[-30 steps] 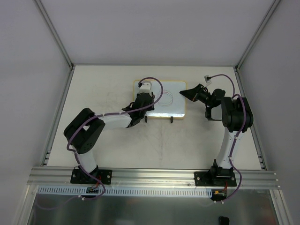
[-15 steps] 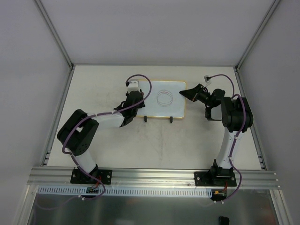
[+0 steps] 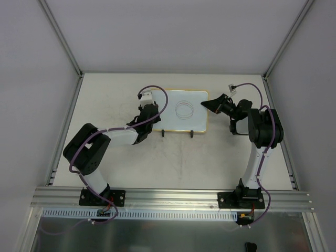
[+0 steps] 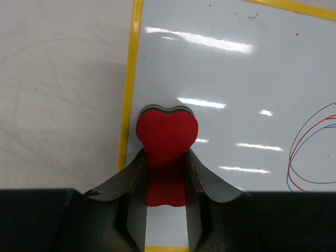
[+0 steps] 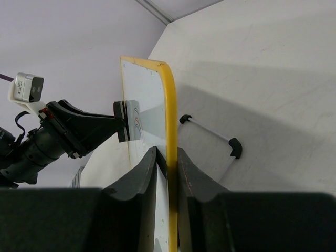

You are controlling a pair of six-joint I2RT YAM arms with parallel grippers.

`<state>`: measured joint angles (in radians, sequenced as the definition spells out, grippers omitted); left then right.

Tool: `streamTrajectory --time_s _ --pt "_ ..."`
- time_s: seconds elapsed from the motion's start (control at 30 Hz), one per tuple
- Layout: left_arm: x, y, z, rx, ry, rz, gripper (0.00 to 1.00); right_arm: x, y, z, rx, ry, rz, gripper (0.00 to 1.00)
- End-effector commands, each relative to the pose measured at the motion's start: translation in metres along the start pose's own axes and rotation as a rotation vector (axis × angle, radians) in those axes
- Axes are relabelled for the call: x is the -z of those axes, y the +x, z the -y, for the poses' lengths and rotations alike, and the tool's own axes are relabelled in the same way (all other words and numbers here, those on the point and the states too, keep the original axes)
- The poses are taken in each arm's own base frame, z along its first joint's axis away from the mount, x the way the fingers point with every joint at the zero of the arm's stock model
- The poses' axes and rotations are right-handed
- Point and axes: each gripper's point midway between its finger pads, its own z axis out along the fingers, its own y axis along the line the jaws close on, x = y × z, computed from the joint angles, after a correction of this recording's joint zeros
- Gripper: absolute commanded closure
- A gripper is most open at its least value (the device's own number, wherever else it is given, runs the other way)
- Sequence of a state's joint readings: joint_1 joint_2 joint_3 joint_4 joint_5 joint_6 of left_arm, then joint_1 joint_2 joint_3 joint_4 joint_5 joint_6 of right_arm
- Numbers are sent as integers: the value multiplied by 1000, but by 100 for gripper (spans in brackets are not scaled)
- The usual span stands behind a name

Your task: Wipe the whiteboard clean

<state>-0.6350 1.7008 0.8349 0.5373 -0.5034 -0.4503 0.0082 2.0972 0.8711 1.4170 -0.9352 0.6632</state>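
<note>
whiteboard (image 3: pixel 197 119): stood on its feet at far middle of table (image 3: pixel 105 105), coloured loops seen on it | left gripper (image 4: pixel 166 153): clamped on red eraser (image 4: pixel 167 131), held at board's left edge | right gripper (image 5: pixel 167 155): closed on board's right frame edge

A red eraser (image 4: pixel 167 137) shows a lobed end. The pale table (image 3: pixel 178 163) is faintly scuffed, with a metal rail (image 3: pixel 173 197) along its near edge.

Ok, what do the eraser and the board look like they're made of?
Eraser: soft matte red felt or foam over a darker layer, likely; no shine. Board: glossy white surface, probably coated, with sharp light reflections; frame smooth yellow, plastic perhaps.
</note>
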Motion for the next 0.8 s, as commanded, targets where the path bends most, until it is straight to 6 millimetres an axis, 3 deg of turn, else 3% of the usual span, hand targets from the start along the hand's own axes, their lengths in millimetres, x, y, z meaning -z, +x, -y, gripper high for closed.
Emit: streamTrajectory --time_s 0.0,0.23,0.4,0.53,0.77 --pt "2 73 -14 -125 -14 -222 100 -1 -5 -9 129 -39 42 100" --pt "14 90 58 -157 146 -248 100 -1 -4 -8 125 -40 39 100" --pt "15 98 85 -183 212 -266 100 -1 -4 -8 125 -41 37 100" --pt "9 90 72 -196 166 -257 100 -1 -4 -9 127 -42 38 100" --pt "-8 62 16 -163 55 -238 100 -1 -4 -9 125 -44 36 100"
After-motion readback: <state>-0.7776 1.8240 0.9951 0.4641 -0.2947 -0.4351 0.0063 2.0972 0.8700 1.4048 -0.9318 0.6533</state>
